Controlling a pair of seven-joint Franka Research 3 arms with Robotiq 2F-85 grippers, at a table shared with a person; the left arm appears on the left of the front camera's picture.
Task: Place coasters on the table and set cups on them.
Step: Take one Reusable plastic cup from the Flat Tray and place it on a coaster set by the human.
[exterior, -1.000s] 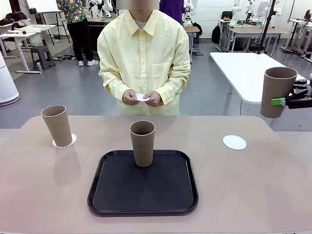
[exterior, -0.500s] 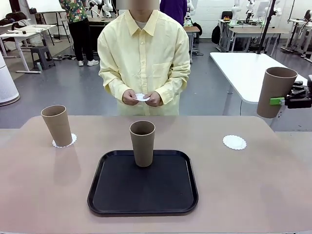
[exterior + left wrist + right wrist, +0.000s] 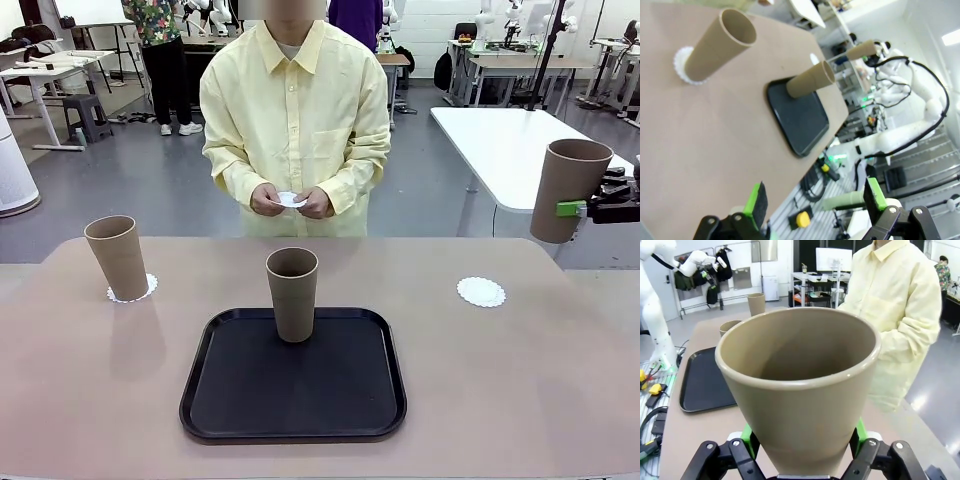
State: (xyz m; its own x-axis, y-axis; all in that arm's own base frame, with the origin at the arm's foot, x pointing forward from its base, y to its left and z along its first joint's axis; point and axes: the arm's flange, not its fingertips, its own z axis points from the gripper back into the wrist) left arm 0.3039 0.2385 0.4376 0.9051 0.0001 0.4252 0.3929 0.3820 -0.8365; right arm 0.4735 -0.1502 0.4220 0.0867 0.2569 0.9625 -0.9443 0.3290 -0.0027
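Right wrist view: right gripper (image 3: 804, 442) clamped on held cup (image 3: 800, 385), green pads (image 3: 747, 434) pressed to both sides low on its wall, rim up & toward camera. Front view: same gripper (image 3: 573, 208) at far right edge of pic, gripping held cup (image 3: 568, 190) by its side, in the air, slightly tilted, clear of the table (image 3: 520, 380).

Below & to gripper's left, near: bare coaster (image 3: 481, 292) flat on tabletop. Farther left, mid-table: black tray (image 3: 300, 395) w/ 2nd cup (image 3: 292, 292) upright on its far part. Farthest left: 3rd cup (image 3: 118, 256) upright on 2nd coaster (image 3: 143, 291), lacy edge peeking out round the base. Well apart from gripper, beyond table's far edge, opposite tray: person (image 3: 295, 110) in yellow shirt, hands (image 3: 266, 199) together at waist level, pinching 3rd coaster (image 3: 289, 199).

Left wrist view: left gripper (image 3: 816, 200) w/ jaws wide apart over tabletop. Ahead of it: 3rd cup (image 3: 715, 47) on 2nd coaster (image 3: 681, 65). Beyond that: tray (image 3: 802, 125) w/ 2nd cup (image 3: 810, 82). Farthest off: held cup (image 3: 862, 50) aloft.
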